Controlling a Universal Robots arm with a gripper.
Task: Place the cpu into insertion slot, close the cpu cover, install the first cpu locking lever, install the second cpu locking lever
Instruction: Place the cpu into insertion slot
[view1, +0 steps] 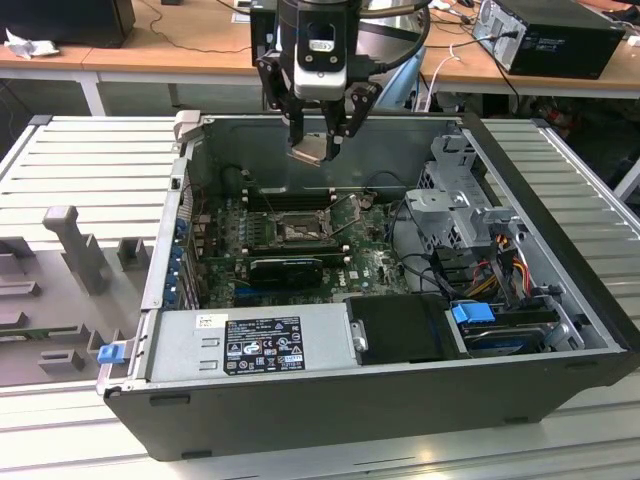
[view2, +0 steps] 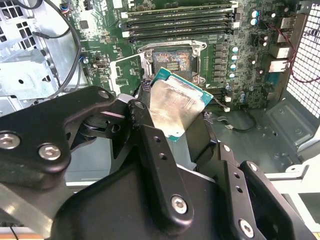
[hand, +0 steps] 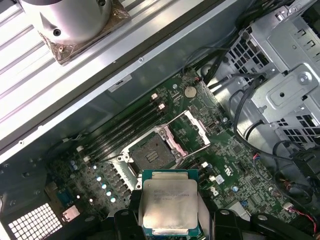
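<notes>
Aloft, end effector (view1: 318, 145): clamped on cpu (view1: 310, 151), upper centre of exterior view, above open computer case (view1: 350, 400).
Insertion slot (view1: 300, 230): frame centre on motherboard (view1: 372, 265), bare, well below cpu; cpu cover (hand: 195, 131) swung open beside it.
Risk: bent socket pins, judged likely from tilted or off-square lowering, or slippage in grip.

cpu (hand: 169, 204) lid is seen as dull silver-beige, edged in teal-green. motherboard (hand: 220, 165) is done in green, insertion slot (hand: 150, 152) is framed dark, cpu cover (hand: 199, 127) is left silvery. gripper (view1: 320, 140) is finished plain black, table (view1: 100, 150) ribbed light grey.
</notes>
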